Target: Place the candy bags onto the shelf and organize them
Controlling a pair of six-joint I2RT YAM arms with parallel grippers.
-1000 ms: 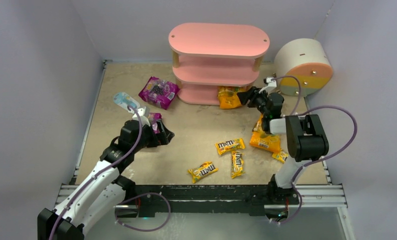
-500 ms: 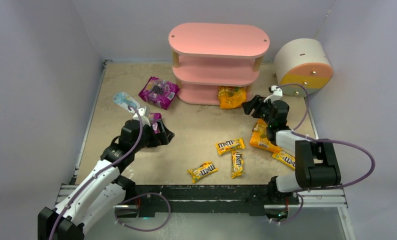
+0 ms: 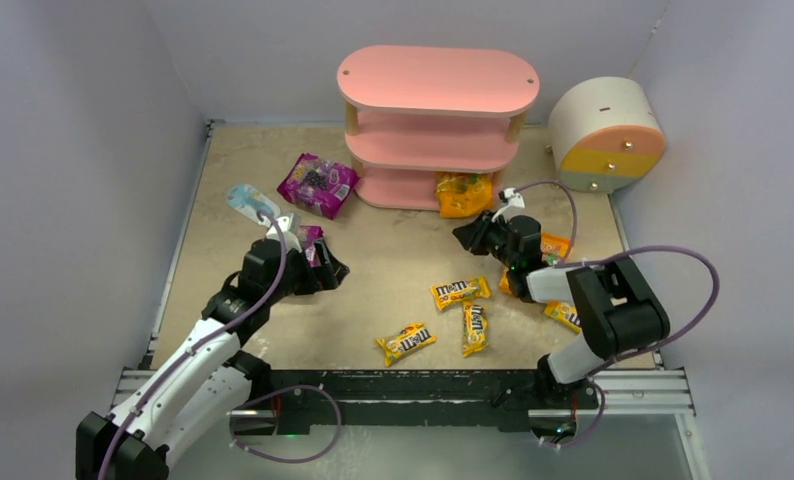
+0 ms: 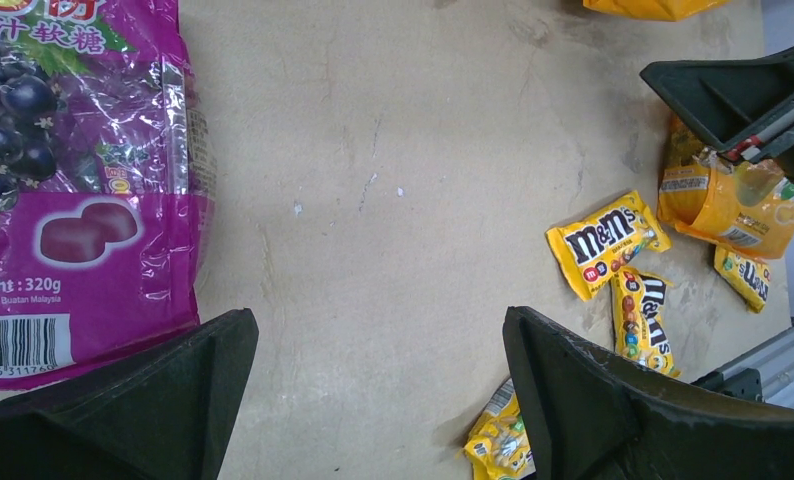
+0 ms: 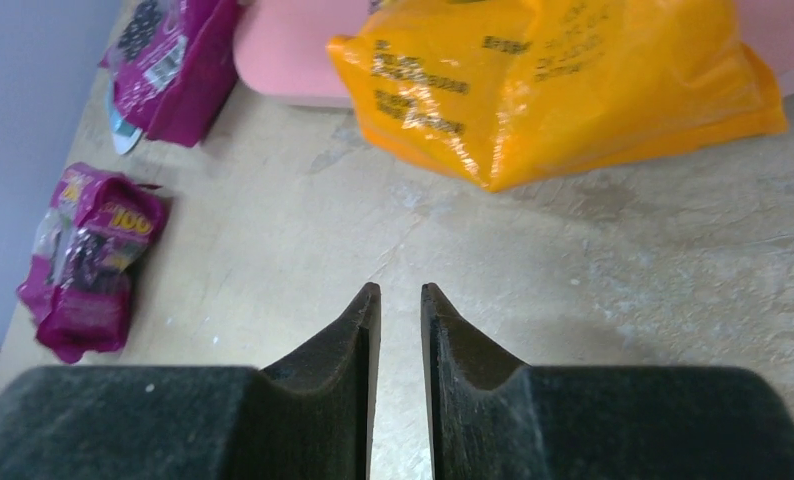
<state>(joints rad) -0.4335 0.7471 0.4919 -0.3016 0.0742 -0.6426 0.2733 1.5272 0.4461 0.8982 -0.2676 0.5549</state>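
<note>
A: What does the top view tell about the shelf [image 3: 438, 80]?
B: One orange bag [image 3: 463, 195] lies at its lowest board, half out on the desk [image 3: 393, 250]. The right wrist view brings this bag close: it hangs over the pink edge. A purple bag [image 3: 318, 184] lies just beside the shelf, on the left.
A: And the right pincer [image 5: 400, 292]?
B: From above I cannot judge it. Its own camera shows the fingers almost together, only a thin slit, nothing between them.
A: The left pincer [image 4: 378, 318]?
B: Wide apart in its wrist view, above bare desk. The second purple bag [image 4: 63, 200] lies next to one finger. This view also shows the other orange bag [image 4: 733, 205], which the right arm [image 3: 613, 300] half hides from above, and yellow M&M's packets [image 4: 606, 243] near it.
</note>
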